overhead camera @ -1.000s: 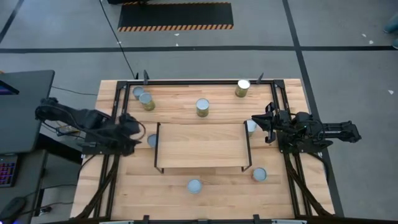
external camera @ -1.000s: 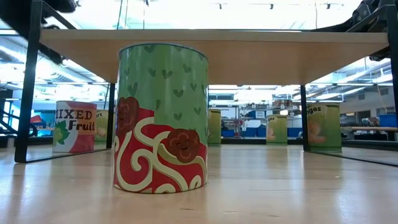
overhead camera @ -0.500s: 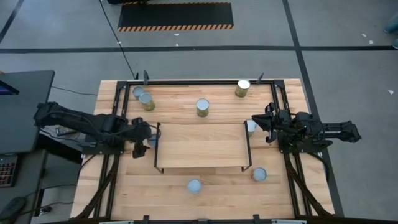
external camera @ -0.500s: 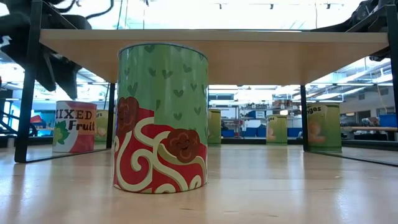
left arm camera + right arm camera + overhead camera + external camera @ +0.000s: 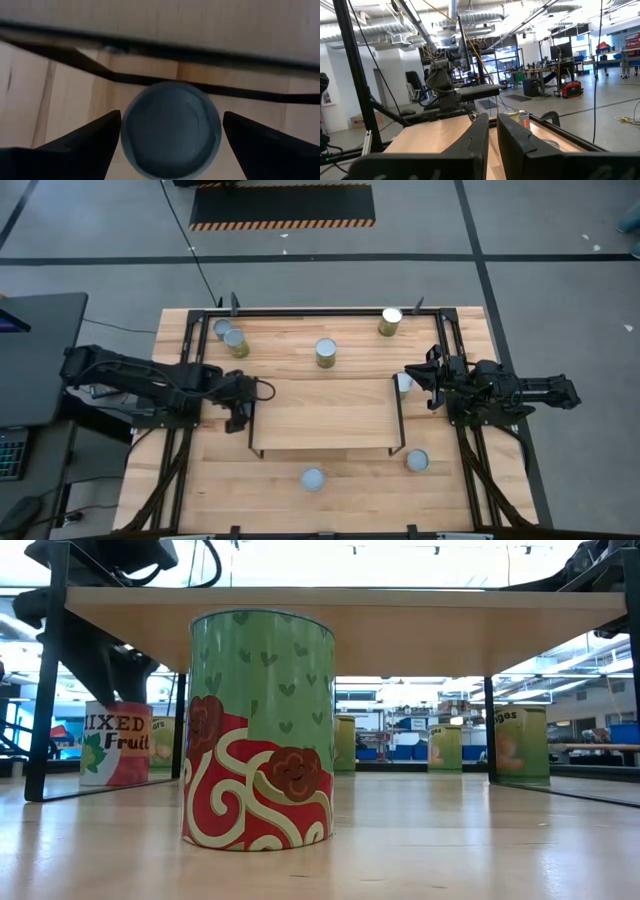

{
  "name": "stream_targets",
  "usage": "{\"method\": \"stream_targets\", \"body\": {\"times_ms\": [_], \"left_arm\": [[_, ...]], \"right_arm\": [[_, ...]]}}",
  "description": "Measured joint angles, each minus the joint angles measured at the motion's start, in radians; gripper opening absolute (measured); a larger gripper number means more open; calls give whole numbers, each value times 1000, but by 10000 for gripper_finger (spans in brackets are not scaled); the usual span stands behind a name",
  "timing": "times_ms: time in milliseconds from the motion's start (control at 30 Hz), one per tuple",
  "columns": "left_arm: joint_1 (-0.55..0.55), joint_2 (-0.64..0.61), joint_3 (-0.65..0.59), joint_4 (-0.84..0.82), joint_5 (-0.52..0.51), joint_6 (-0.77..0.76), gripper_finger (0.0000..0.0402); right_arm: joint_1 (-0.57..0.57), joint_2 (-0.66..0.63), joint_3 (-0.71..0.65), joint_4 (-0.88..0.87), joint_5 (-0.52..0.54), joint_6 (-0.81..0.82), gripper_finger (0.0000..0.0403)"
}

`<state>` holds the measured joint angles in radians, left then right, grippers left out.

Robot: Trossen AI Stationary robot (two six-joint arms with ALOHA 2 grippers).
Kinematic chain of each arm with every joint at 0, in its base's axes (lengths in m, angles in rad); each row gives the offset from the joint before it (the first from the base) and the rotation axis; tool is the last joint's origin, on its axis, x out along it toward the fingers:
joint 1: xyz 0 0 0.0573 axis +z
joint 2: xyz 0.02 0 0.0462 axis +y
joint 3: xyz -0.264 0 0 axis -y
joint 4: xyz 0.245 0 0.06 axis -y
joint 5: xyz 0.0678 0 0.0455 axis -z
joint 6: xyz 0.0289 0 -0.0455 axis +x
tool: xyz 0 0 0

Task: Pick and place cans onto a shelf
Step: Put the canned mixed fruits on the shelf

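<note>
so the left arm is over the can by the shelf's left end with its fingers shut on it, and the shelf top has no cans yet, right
Not quite. The left gripper is over that can by the shelf, but its fingers are open, one on each side of the can with gaps showing, as the left wrist view shows. The shelf top does hold no cans yet.

The table (image 5: 330, 510) and shelf (image 5: 325, 412) are pale, matt wood; the shelf's end frames look like thin black metal. The cans (image 5: 326, 352) have shiny metal tops and glossy printed sides.
</note>
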<state>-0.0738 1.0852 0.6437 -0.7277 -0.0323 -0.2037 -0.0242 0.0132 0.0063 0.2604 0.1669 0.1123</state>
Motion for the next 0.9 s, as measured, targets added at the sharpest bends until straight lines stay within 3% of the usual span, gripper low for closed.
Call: {"method": "stream_targets", "body": {"times_ms": [167, 700, 900], "left_arm": [[-13, 2, -3, 25, -9, 88, 355], [-15, -1, 6, 15, -5, 92, 279], [-16, -1, 89, -120, 12, 50, 274]], "right_arm": [[0, 0, 0, 0, 0, 0, 45], [0, 0, 0, 0, 0, 0, 45], [0, 0, 0, 0, 0, 0, 45]]}}
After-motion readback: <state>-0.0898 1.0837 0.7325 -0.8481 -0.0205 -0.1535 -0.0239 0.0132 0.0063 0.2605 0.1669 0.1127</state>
